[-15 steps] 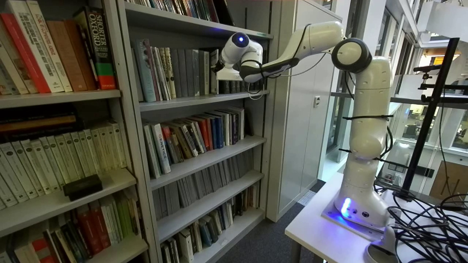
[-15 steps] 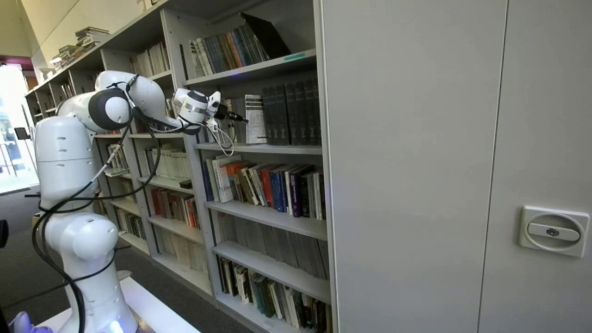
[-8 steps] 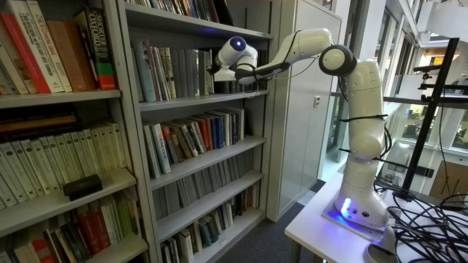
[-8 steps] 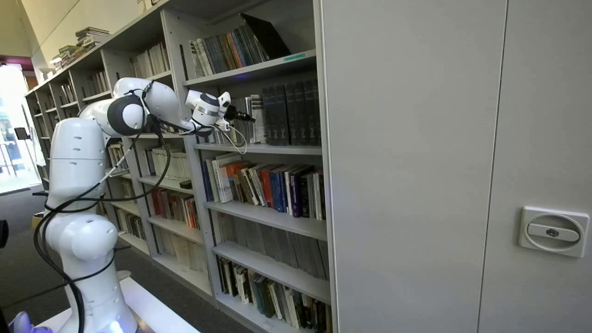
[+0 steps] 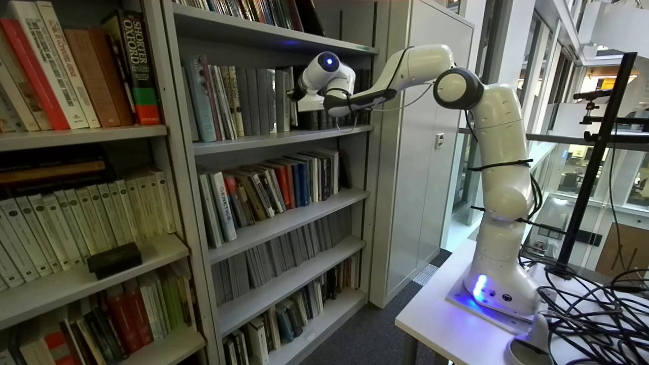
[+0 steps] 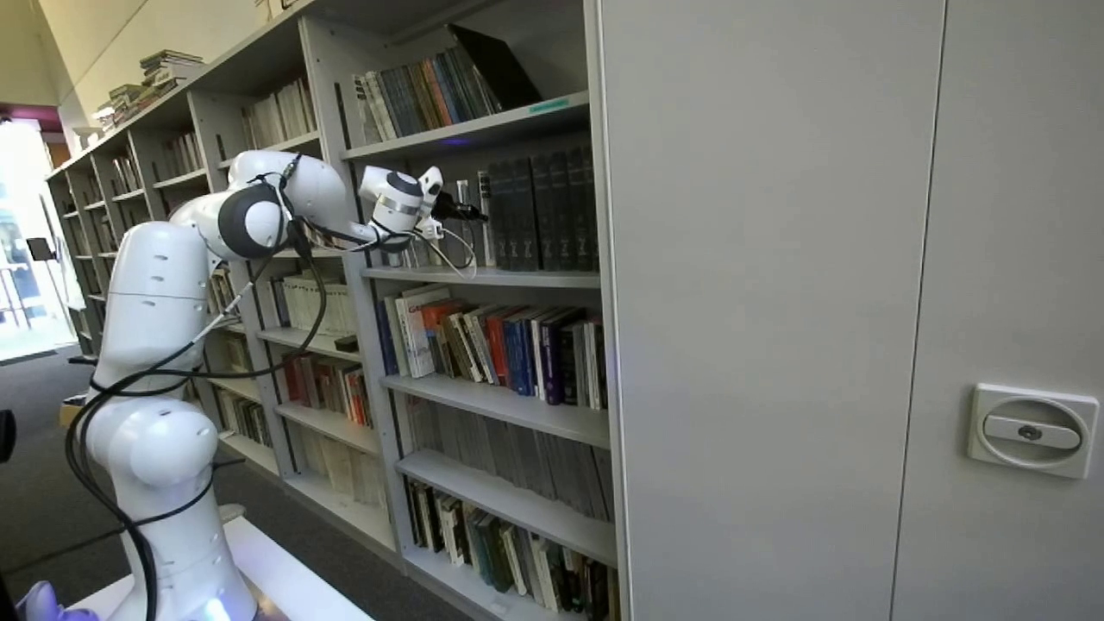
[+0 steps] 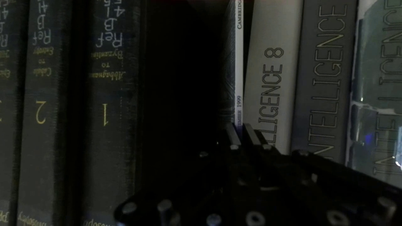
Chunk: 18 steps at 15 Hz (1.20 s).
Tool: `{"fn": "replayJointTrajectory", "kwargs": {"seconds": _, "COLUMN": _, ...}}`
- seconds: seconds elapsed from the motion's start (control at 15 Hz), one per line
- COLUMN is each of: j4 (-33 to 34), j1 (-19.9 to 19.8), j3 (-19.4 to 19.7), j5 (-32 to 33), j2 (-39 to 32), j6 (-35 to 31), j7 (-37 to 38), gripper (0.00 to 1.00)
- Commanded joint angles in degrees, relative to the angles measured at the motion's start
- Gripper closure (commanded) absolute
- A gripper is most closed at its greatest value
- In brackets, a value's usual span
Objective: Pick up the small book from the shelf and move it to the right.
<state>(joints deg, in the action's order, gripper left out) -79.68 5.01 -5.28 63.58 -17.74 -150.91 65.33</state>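
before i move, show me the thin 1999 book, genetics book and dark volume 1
Thin 1999 book [image 7: 239, 66], wrist view: its white spine
Genetics book [image 5: 224, 206], in an exterior view: its lettered spine
Dark volume 1 [image 7: 108, 114], wrist view: its spine

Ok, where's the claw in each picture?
In an exterior view: claw high, slightly left of centre.
In an exterior view: claw above and left of centre.
Wrist view: claw low, right of centre.
Shared landmark: black volumes, right of it in both exterior views, left in the wrist view.

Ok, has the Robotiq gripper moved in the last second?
Yes: in an exterior view, the Robotiq gripper has moved rightward in the picture, closer to the black reference volumes.
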Motion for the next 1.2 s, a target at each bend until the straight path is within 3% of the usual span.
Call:
{"fn": "replayJointTrajectory", "kwargs": {"seconds": 0.0, "j4": 4.2, "j1": -0.9, "j3": -0.2, "j5": -0.9, "j2": -1.9, "j6": -1.7, "j7": -2.7, "gripper": 0.68}}
{"fn": "replayJointTrajectory", "kwargs": {"seconds": 0.27, "j4": 4.6, "j1": -1.1, "j3": -0.8, "j5": -3.0, "j2": -1.7, "j6": -1.6, "j7": -2.4, "gripper": 0.38}}
{"fn": "replayJointTrajectory", "kwargs": {"seconds": 0.6, "j4": -0.7, "j1": -1.4, "j3": -3.6, "j5": -12.1, "j2": 3.7, "j6": -1.1, "j7": -6.7, "gripper": 0.02}}
{"fn": "replayJointTrajectory", "kwargs": {"seconds": 0.8, "j4": -3.6, "j1": -1.2, "j3": -4.6, "j5": -14.5, "j2": 7.9, "j6": 0.2, "j7": -9.9, "gripper": 0.00}}
{"fn": "replayJointTrajectory", "kwargs": {"seconds": 1.13, "j4": -7.8, "j1": -1.1, "j3": -3.4, "j5": -12.8, "j2": 14.3, "j6": 0.7, "j7": -11.6, "gripper": 0.00}}
